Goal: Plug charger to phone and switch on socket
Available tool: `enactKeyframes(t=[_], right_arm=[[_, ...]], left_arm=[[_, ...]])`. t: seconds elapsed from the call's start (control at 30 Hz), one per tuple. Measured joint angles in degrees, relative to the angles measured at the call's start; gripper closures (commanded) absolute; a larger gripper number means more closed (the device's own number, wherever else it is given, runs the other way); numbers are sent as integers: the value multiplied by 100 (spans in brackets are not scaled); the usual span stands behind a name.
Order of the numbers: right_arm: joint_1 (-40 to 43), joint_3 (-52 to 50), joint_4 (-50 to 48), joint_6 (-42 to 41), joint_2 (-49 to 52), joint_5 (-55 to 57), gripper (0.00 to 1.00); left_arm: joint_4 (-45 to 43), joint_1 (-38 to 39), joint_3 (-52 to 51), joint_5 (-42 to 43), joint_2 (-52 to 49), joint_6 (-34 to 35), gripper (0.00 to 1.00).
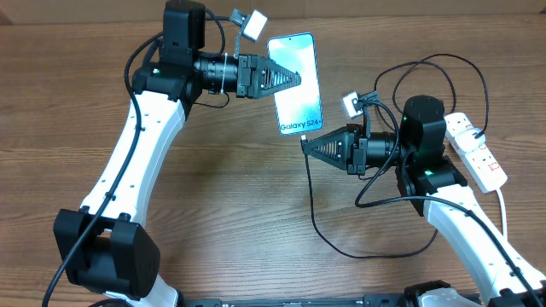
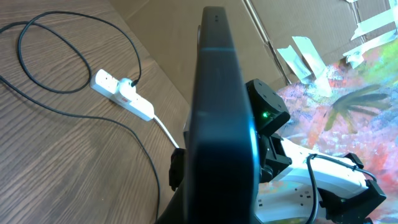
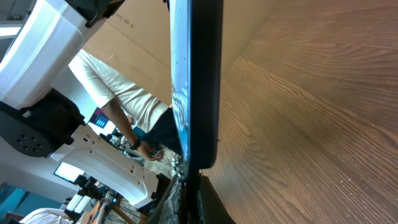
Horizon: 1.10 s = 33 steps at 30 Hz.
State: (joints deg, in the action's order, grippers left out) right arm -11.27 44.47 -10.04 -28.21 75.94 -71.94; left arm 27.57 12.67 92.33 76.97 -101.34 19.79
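Observation:
The phone (image 1: 299,85), with a blue-teal screen and "Galaxy S24+" text, is held above the table. My left gripper (image 1: 293,78) is shut on its left long edge. In the left wrist view the phone (image 2: 221,118) shows edge-on and fills the centre. My right gripper (image 1: 304,145) is shut on the small black plug of the charger (image 1: 314,217), right at the phone's lower end. In the right wrist view the plug (image 3: 189,183) meets the bottom of the phone (image 3: 202,81); I cannot tell how deep it sits. The white socket strip (image 1: 479,152) lies at the far right.
The charger cable (image 1: 375,254) loops over the table in front of my right arm. The socket (image 2: 124,94) also shows in the left wrist view, with an adapter plugged in and a thick white cord. A cardboard wall stands behind the table.

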Motion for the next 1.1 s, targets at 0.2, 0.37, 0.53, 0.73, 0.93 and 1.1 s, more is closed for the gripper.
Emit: enactKeyframes(t=[0.2, 0.37, 0.53, 0.73, 0.93, 1.1], right_arm=[[-2, 0, -85, -2, 0, 22, 96], [0, 0, -278, -26, 0, 24, 96], [0, 0, -278, -31, 0, 35, 96], [-2, 0, -280, -57, 76, 39, 96], [-2, 0, -284, -136, 90, 42, 96], [0, 0, -302, -160, 90, 42, 96]], left_arm=[[0, 0, 0, 0, 0, 0, 96], [0, 0, 0, 0, 0, 0, 96], [0, 0, 0, 0, 0, 2, 96], [0, 0, 0, 0, 0, 2, 96], [0, 0, 0, 0, 0, 2, 96], [0, 0, 0, 0, 0, 2, 96]])
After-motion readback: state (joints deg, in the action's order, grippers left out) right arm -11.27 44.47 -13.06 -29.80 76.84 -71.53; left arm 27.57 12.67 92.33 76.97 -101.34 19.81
